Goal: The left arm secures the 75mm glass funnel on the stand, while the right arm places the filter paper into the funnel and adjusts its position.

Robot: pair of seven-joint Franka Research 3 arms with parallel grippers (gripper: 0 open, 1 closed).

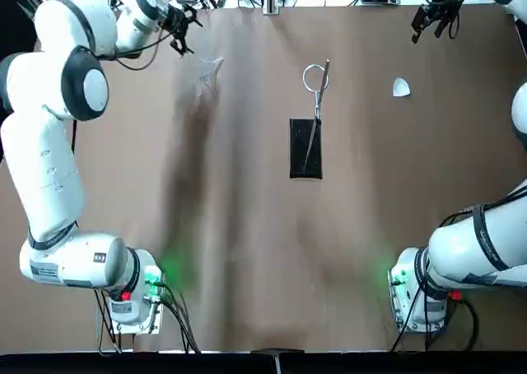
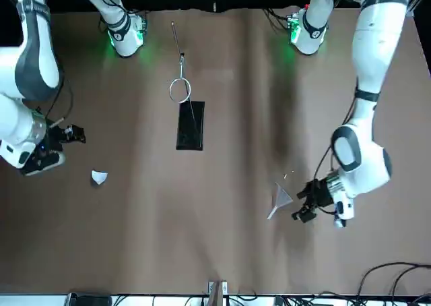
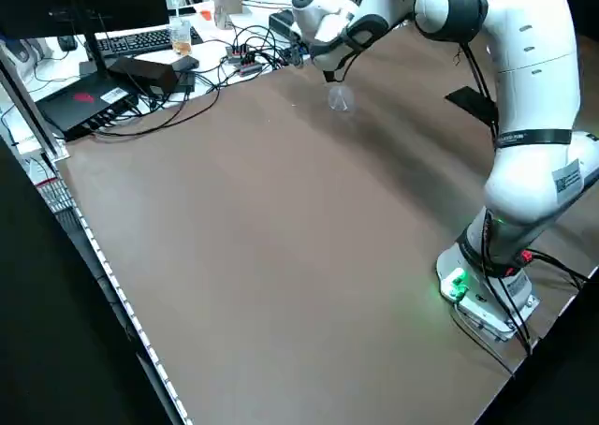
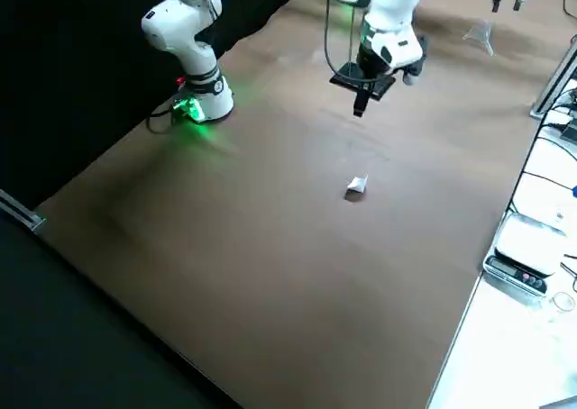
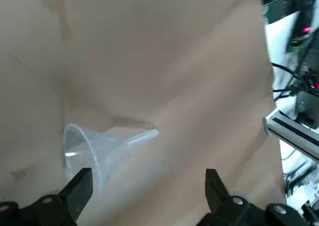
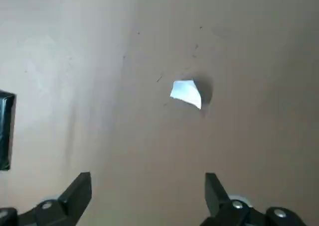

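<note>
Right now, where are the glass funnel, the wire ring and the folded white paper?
Glass funnel [image 5: 99, 154]: left wrist view, cone.
Wire ring [image 2: 172, 92]: front view, rim.
Folded white paper [image 6: 186, 92]: right wrist view, middle.

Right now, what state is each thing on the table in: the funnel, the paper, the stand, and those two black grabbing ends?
Funnel: lying on its side, on the table, off the stand.
Paper: folded, lying on the table, outside the funnel.
Stand: upright, its ring holding nothing.
Left end effector: open, empty, near the funnel.
Right end effector: open, empty, above the table.
</note>
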